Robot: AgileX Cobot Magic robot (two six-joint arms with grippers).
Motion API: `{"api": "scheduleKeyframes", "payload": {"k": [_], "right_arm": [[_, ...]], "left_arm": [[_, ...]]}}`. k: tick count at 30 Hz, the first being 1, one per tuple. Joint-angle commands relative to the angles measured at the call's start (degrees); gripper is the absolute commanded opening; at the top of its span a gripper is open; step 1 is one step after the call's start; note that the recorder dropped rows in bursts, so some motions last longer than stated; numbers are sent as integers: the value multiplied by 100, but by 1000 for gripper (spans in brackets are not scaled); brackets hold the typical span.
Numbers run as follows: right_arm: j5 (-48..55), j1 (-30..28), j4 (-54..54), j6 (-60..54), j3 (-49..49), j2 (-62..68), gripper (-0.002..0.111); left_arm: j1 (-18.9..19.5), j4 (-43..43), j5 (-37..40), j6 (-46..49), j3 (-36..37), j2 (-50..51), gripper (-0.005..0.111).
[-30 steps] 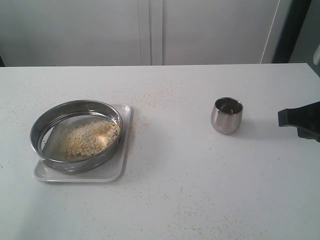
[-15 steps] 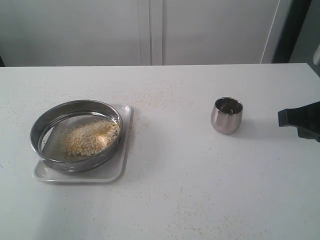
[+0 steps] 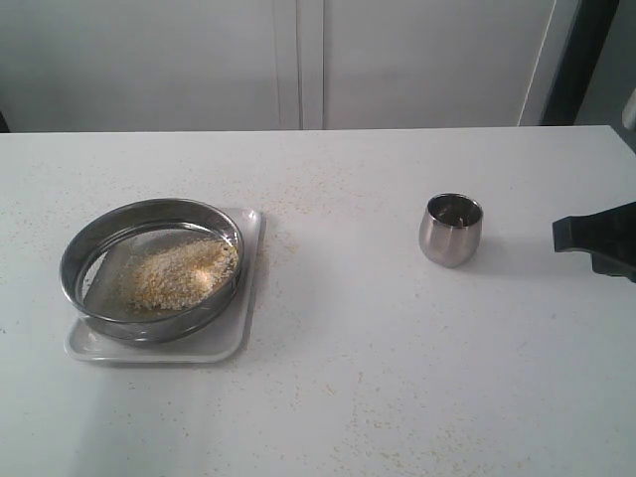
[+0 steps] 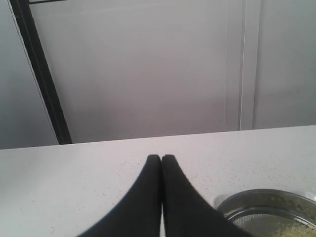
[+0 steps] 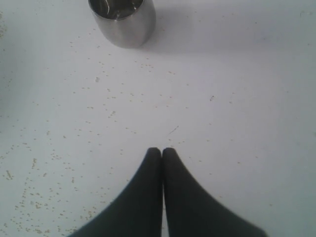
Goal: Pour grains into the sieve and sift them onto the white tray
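Note:
The steel sieve rests on the white tray at the table's left. A heap of golden and whitish grains lies on its mesh. The sieve's rim also shows in the left wrist view, beside my left gripper, which is shut on nothing and out of the exterior view. My right gripper is shut and empty above the bare table, a short way from the steel cup. In the exterior view only a dark part of the right arm shows at the right edge.
The small steel cup stands upright right of the table's middle. Stray grains are scattered over the white tabletop. A pale wall with a dark vertical post runs behind the table's far edge.

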Motion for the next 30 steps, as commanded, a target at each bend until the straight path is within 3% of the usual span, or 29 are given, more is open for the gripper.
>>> {"api": "scheduleKeyframes", "payload": {"k": [1,17,30], "right_arm": [[-55,-22,-45,27,27,-35,0],[-65,-22,-45,27,27,-35,0],[-65,-22,-45,27,27,-35,0]], "left_arm": [[17,-33,36,-97,-194,342,0],[17,-33,2966,-343,-2482,2870,0],[17,-33,3896,-304,-3479,4426,0]]}}
